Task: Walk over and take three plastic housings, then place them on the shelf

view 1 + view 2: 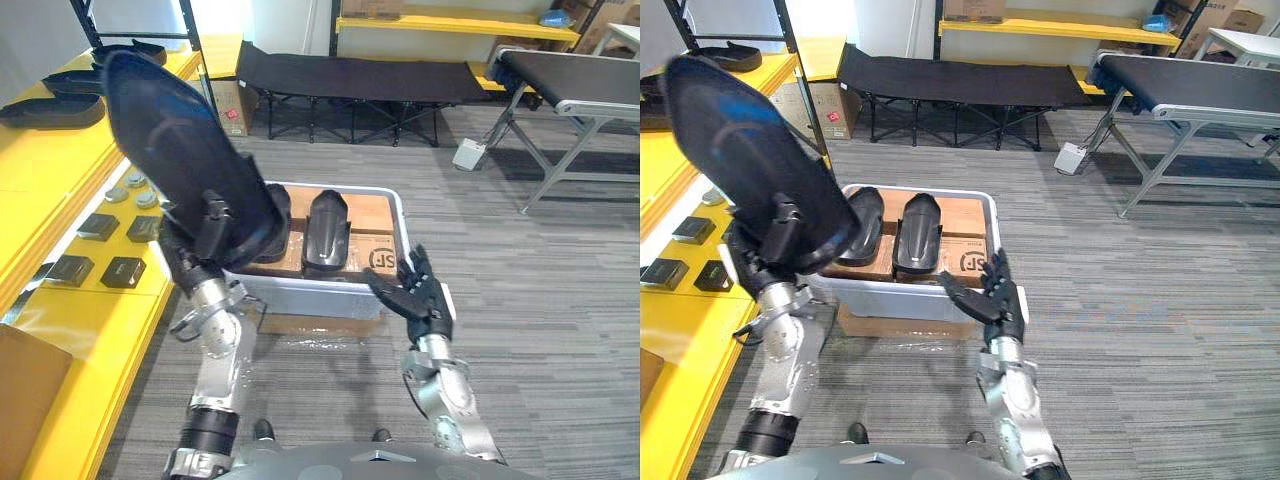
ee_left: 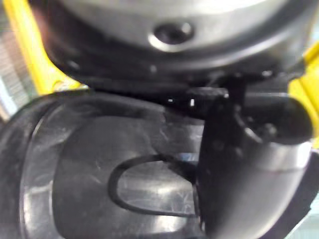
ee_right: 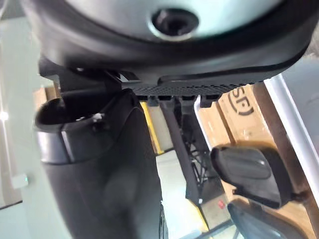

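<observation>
Right hand [image 3: 99, 164] looming dark and close, thumb jutting free with nothing against it, past it a black plastic housing [image 3: 249, 172] lying on brown cardboard [image 3: 222, 124] inside a white-rimmed bin [image 3: 294, 129], second housing [image 3: 264, 224] just beside it, yellow shelf edge [image 3: 149, 124] beyond.

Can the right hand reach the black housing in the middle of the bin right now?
Probably yes. The right hand is open at the bin's near rim, the housing lies uncovered just beyond, and the left hand holds its lifted housing off to the side.
</observation>
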You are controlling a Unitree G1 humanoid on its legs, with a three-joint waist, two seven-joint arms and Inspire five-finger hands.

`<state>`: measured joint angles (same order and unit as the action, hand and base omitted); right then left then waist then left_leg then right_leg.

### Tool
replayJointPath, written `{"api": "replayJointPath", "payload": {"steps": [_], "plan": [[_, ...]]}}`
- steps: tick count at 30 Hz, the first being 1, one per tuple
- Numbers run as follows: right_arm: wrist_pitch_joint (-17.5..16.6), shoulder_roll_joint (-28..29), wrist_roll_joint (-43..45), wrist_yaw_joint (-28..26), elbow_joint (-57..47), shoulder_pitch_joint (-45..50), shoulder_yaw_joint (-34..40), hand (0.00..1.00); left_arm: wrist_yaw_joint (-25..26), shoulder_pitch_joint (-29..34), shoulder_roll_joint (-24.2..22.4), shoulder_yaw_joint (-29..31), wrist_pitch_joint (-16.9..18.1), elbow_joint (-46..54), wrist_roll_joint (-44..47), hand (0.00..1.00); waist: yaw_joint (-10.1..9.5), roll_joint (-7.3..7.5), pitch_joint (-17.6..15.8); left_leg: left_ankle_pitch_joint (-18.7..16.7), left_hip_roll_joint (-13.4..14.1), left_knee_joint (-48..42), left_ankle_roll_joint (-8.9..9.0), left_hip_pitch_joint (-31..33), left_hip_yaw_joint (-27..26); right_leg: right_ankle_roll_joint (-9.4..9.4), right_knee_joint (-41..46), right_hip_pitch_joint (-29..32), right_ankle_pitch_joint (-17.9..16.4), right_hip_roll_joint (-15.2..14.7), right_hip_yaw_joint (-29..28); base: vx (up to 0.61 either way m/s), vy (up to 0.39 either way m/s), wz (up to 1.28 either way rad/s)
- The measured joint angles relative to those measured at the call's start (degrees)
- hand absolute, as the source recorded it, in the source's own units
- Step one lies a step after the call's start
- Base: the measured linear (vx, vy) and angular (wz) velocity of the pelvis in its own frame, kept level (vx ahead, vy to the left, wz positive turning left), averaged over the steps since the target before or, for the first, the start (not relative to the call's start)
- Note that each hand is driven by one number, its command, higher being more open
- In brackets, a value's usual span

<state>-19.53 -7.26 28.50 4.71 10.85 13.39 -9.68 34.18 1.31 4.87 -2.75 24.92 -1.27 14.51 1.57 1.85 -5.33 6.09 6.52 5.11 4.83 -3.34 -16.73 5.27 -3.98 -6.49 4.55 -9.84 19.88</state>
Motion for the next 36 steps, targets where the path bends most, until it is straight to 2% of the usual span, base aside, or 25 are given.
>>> {"api": "replayJointPath", "payload": {"steps": [2,4,5,9,11,14,17,20,22,25,30,32,36], "plan": [[0.04,-0.99,-0.01,-2.98,0.58,1.31,1.76,1.00,-0.08,1.34,0.27,0.80,0.00,1.65,-1.52,0.00,0.18,-0.24,0.16,-0.10,0.01,0.00,0.00,0.00,-0.15,0.00,0.00,0.25,-0.02,0.00,-0.15,0.00,0.000,-0.04],[0.10,-3.30,-0.08,-8.16,1.73,4.26,3.43,1.00,-1.56,3.27,0.37,1.69,0.00,3.60,-1.48,0.00,0.29,-1.15,0.69,-0.17,0.04,0.01,-0.03,0.12,-0.31,0.11,-0.03,0.37,-0.13,0.02,-0.33,0.02,-0.001,-0.06],[0.11,-3.72,-0.13,-8.72,2.42,4.54,3.53,1.00,-2.03,3.80,0.40,1.81,0.01,3.88,-1.46,0.00,0.39,-1.39,0.82,-0.18,0.06,0.01,-0.02,0.12,-0.37,0.13,-0.05,0.40,-0.15,0.04,-0.42,0.02,-0.002,-0.04],[0.14,-4.25,-1.41,-6.09,4.77,6.14,4.14,1.00,-5.49,6.25,0.44,1.81,0.00,3.95,-1.41,0.00,0.36,-2.64,1.52,-0.18,0.09,0.01,-0.01,0.21,-0.37,0.21,-0.14,0.44,-0.20,0.07,-0.46,0.00,0.000,0.00],[0.14,-4.22,-2.47,-4.26,4.75,6.10,4.29,1.00,-7.06,7.91,0.45,1.83,-0.01,4.24,-1.39,0.00,0.35,-2.86,1.65,-0.16,0.08,0.01,-0.03,0.42,-0.22,0.21,-0.17,0.51,-0.20,0.07,-0.35,0.00,0.002,0.03],[1.32,-4.18,-3.17,-4.70,4.70,5.91,4.94,1.00,-10.52,12.57,0.46,1.94,-0.73,6.92,-1.41,0.00,0.01,-2.81,1.67,-0.09,0.02,0.01,-0.06,0.92,0.50,0.26,-0.22,0.51,-0.25,0.07,0.34,0.01,0.000,0.11],[2.45,-4.06,-3.26,-3.91,4.71,5.73,4.46,1.00,-13.78,16.57,0.56,2.55,-2.40,9.77,-1.42,0.00,-1.65,-2.87,1.68,0.02,-0.07,0.01,-0.02,1.13,1.57,0.35,-0.21,0.07,-0.56,0.05,1.42,0.02,-0.003,0.20],[2.59,-3.73,-3.32,-2.22,4.72,3.63,4.30,1.00,-15.68,19.24,0.64,4.44,-2.66,11.83,-1.46,0.00,-2.41,-2.92,1.67,0.56,-0.37,-0.01,-0.12,2.21,4.41,0.43,-0.14,-0.69,-1.09,-0.02,4.41,0.01,-0.006,0.45],[3.13,-3.79,-3.52,-1.54,4.74,1.78,4.44,1.00,-17.19,19.68,0.65,5.91,-2.79,12.90,-1.31,0.00,-3.61,-2.94,1.69,0.99,-0.60,-0.01,-0.19,3.05,6.30,0.50,-0.14,-0.91,-1.30,-0.02,6.36,0.00,-0.007,0.55],[4.16,-4.25,-7.19,-1.14,6.08,-2.13,3.68,1.00,-22.12,21.59,0.75,7.15,-2.82,16.88,-0.89,0.00,-5.65,-2.92,1.65,1.63,-1.45,-0.01,-0.42,4.23,10.50,0.62,-0.07,-2.64,-1.87,-0.27,10.79,0.01,-0.006,0.66],[4.19,-4.41,-10.22,0.99,7.44,-9.52,-1.92,1.00,-26.98,26.76,0.68,6.93,-2.84,21.43,-0.58,0.00,-9.36,-3.07,1.59,1.69,-1.98,-0.01,-0.49,4.15,12.50,1.03,-0.01,-3.92,-2.50,-0.47,12.93,0.01,0.000,0.29],[4.26,-4.37,-10.06,0.36,7.43,-12.34,-3.66,1.00,-27.60,28.02,0.64,6.92,-3.13,21.43,-0.60,0.00,-9.85,-2.98,1.54,1.70,-1.98,-0.02,-0.49,4.11,12.77,1.00,0.01,-4.24,-2.58,-0.42,13.23,0.03,-0.005,0.07],[5.70,-4.46,-5.46,-6.18,7.42,-14.51,-4.79,1.00,-28.10,29.12,0.62,6.93,-5.50,21.42,-0.83,0.00,-10.91,-2.82,0.46,1.78,-1.90,-0.26,-0.51,4.01,14.29,0.97,1.85,-4.84,-3.81,-0.34,14.40,0.01,-0.007,0.16]]}}
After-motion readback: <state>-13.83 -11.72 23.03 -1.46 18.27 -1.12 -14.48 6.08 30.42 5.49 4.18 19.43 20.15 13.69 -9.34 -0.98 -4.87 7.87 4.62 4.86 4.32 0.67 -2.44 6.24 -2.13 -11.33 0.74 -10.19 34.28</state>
